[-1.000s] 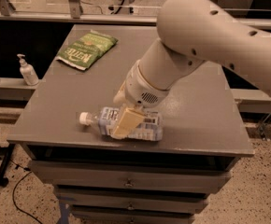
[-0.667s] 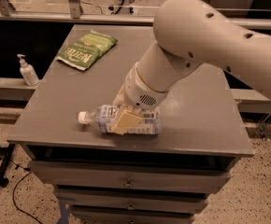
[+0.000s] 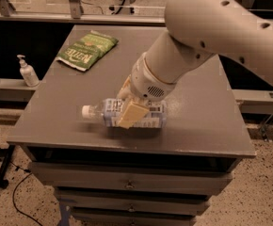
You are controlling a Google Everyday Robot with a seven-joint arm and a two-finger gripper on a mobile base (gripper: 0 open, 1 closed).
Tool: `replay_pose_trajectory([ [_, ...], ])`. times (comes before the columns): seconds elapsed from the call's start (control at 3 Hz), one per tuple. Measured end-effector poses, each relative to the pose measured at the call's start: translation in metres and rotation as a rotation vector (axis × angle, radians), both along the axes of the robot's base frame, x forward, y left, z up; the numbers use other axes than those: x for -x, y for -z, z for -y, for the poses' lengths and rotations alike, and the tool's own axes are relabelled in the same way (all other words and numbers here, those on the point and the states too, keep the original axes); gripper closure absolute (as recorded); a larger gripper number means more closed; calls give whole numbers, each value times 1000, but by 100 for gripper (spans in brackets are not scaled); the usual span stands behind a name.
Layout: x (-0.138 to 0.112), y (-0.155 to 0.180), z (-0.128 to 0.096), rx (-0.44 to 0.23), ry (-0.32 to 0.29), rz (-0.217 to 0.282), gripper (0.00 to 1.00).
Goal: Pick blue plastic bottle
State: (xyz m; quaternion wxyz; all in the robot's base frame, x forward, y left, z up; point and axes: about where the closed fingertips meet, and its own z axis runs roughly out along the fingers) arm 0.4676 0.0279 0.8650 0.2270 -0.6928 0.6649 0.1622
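A grey worktop point(image 3: 207, 126) fills most of what I see. It stands on a speckled floor point(image 3: 268, 187), with a dark gap and a low ledge behind it. Under its front edge sits a stack of grey drawers point(image 3: 127, 185).

My arm point(image 3: 212, 27), thick and off-white, comes in from the upper right corner and slopes down over the right half of the worktop towards the front edge.

A green snack bag point(image 3: 87, 51) lies flat near the back left corner, well apart from everything else on the surface.

The blue plastic bottle point(image 3: 103, 112) lies on its side near the front edge, a little left of the middle. It runs roughly parallel to that edge, with its white cap point(image 3: 86, 111) pointing to the left edge. Its clear body shows the pale blue-and-white label. I cannot tell whether it rests on the worktop or sits just above it.

My hand point(image 3: 127, 108) is down over the middle of the bottle. One cream finger point(image 3: 132, 114) lies across the near side of the label and the other shows behind the far side. The hand is closed to the bottle's width and has hold of it.

A small white pump dispenser point(image 3: 27, 72) stands upright on the ledge beyond the left edge, off the worktop.
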Motion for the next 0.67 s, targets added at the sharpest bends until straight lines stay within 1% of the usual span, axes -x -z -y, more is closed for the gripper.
replay_pose_trajectory([
  [0.33,-23,-17,12,-89,7,55,100],
  [0.67,-47,-36,28,-201,25,121,100],
])
